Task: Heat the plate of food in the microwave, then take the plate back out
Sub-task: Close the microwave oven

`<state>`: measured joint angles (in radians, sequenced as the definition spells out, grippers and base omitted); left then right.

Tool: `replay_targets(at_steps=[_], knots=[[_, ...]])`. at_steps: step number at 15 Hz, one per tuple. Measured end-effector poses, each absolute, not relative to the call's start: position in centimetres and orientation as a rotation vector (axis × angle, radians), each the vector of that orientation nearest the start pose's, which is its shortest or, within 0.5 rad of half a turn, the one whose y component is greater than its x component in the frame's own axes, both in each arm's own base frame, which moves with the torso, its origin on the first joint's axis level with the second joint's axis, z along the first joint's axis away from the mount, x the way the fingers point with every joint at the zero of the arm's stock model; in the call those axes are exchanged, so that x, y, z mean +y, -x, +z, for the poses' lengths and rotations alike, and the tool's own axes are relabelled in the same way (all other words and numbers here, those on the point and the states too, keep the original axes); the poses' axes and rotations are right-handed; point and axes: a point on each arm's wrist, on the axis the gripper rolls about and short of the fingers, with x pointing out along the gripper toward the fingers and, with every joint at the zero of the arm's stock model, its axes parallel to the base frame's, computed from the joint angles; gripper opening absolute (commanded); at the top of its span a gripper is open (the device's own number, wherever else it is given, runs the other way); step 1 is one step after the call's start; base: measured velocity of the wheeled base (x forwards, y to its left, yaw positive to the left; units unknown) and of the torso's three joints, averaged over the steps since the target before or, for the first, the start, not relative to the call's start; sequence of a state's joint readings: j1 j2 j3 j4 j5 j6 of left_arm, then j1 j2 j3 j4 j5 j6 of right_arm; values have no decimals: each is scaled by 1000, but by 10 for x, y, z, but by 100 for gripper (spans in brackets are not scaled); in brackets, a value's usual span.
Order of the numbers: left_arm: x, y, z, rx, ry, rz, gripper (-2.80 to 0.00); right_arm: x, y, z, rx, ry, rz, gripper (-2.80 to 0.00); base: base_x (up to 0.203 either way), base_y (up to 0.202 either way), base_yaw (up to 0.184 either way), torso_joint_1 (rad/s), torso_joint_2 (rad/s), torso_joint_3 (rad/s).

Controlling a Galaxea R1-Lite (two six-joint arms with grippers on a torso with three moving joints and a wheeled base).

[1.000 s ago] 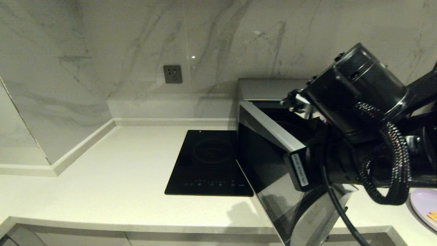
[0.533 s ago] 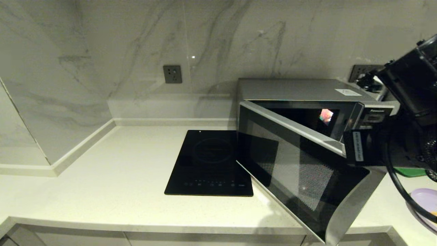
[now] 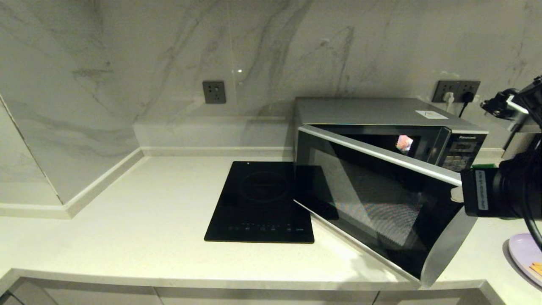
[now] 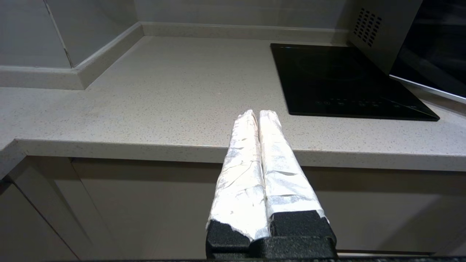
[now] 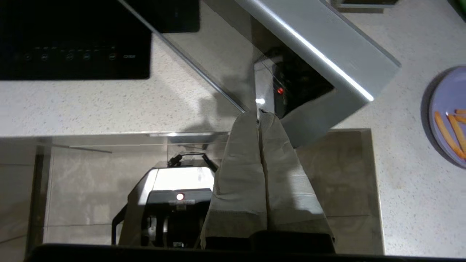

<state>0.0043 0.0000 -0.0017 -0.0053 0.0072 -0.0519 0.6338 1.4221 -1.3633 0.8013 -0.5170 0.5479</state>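
Right tool [image 5: 259,115] pressed together, holding nothing, at microwave [image 3: 389,127] door's free edge | plate of food [image 5: 449,114] beside our tool on table [image 3: 127,220] | left tool [image 4: 259,114] pressed together, parked.

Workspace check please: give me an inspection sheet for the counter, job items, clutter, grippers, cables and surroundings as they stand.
Surface: pale speckled countertop, no spills seen.
Job's things: microwave with its door swung partly open; plate of food on the counter beyond the door's free edge, already taken back out.
Clutter: black induction cooktop beside the microwave; a green item behind the right arm, mostly hidden.
Grippers: right gripper has its fingers shut, at the door's free edge; left gripper parked at the counter's front edge, fingers shut, empty.
Cables: plugs in the wall socket behind the microwave.
Surroundings: marble-look wall, second socket.
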Motion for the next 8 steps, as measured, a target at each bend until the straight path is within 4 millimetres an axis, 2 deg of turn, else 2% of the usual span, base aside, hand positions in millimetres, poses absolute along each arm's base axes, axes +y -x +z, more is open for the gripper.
replay_targets(at_steps=[2,6,8], knots=[[0,23,77,-8,52,11,-280,97,-181,281,728,-82,-175,-280,0,0,0,0,0,0],[0,23,77,-8,52,11,-280,63,-233,265,724,-221,-304,-280,0,0,0,0,0,0],[0,23,77,-8,52,11,-280,48,-253,255,743,-268,-336,-280,0,0,0,0,0,0]])
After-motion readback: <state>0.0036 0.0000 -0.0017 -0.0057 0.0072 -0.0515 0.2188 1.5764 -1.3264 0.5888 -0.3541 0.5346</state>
